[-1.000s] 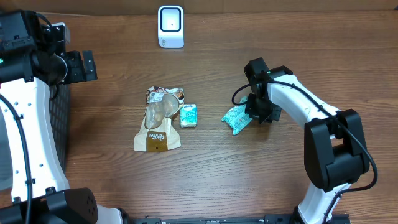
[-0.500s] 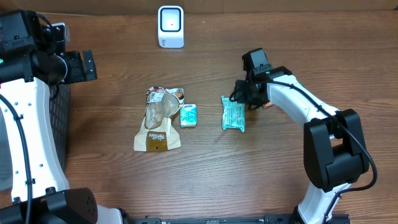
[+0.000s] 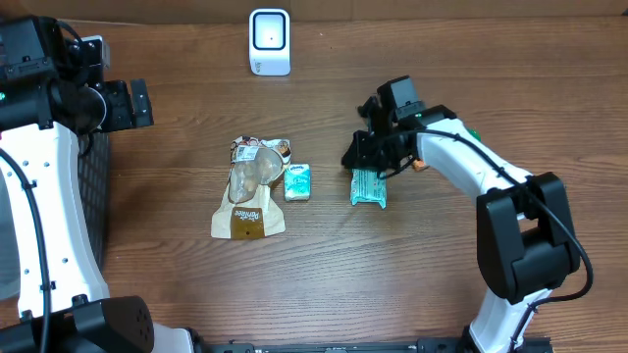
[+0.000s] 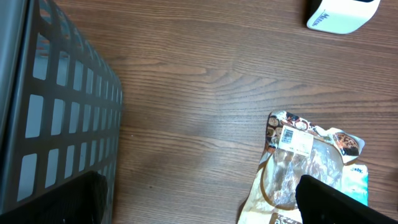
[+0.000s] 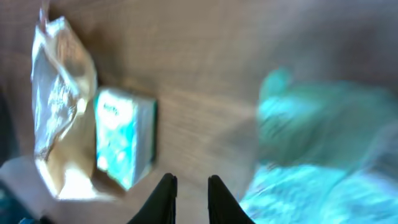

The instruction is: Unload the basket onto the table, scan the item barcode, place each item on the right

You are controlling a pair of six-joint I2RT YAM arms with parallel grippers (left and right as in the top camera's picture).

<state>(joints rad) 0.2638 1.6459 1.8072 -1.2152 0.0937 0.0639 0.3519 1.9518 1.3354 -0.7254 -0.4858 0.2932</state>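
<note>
A teal packet (image 3: 369,186) lies flat on the wooden table, and in the right wrist view it shows as a teal blur (image 5: 317,155). My right gripper (image 3: 365,154) hovers just beyond the packet's far end. Its fingers (image 5: 163,193) stand almost together with nothing between them, so it is shut and empty. The white barcode scanner (image 3: 269,41) stands at the table's far edge, also in the left wrist view (image 4: 341,14). My left gripper (image 3: 128,103) is wide open at the far left, away from every item.
A tan snack pouch (image 3: 250,188) and a small teal box (image 3: 297,182) lie side by side mid-table, left of the packet. A dark mesh basket (image 4: 56,118) stands along the left edge, under the left arm.
The right gripper has left the teal packet and moved up and left. The packet went from tilted in the grip to flat on the table. The jaws narrowed.
</note>
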